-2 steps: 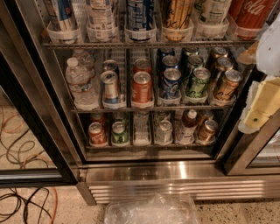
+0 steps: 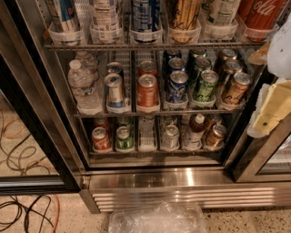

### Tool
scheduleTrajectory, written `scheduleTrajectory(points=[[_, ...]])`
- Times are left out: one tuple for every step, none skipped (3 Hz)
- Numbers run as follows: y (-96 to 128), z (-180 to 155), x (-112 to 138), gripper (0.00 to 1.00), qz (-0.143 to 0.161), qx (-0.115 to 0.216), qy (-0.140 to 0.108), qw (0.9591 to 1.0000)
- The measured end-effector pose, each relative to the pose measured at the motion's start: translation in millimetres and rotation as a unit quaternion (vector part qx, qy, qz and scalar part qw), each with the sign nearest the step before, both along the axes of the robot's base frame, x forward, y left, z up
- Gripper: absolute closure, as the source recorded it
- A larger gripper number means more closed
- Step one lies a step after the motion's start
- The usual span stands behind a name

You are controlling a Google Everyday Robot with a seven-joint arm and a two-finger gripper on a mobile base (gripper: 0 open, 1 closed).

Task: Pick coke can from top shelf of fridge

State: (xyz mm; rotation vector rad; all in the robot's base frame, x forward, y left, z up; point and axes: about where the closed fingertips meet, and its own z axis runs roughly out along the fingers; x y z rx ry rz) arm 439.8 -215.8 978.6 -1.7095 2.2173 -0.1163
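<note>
The fridge stands open in front of me, with wire racks above a steel base. The top shelf holds a row of large cans in clear plastic holders. The coke can, red with white script, stands in the far-right holder; its top is cut off by the upper edge of the view. My gripper, cream and white, is at the right edge, just below and to the right of the coke can, in front of the middle rack's right end. It holds nothing that I can see.
The middle rack holds water bottles, an orange-red can and copper-brown cans. A black door frame runs down the left, a second glass door stands at the right. A clear plastic bag and cables lie on the floor.
</note>
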Motion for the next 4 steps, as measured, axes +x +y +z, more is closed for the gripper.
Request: scheduleTrajectory(points=[[0.8, -6.2, -9.4, 0.00, 0.003, 0.034, -0.030, 0.9990], [11.2, -15.6, -5.1, 0.00, 0.024, 0.101, -0.082, 0.9912], [35.3, -0.8, 35.0, 0.00, 0.076, 0.157, -0.167, 0.9705], [40.1, 8.7, 42.7, 0.00, 0.096, 0.154, -0.196, 0.9637]])
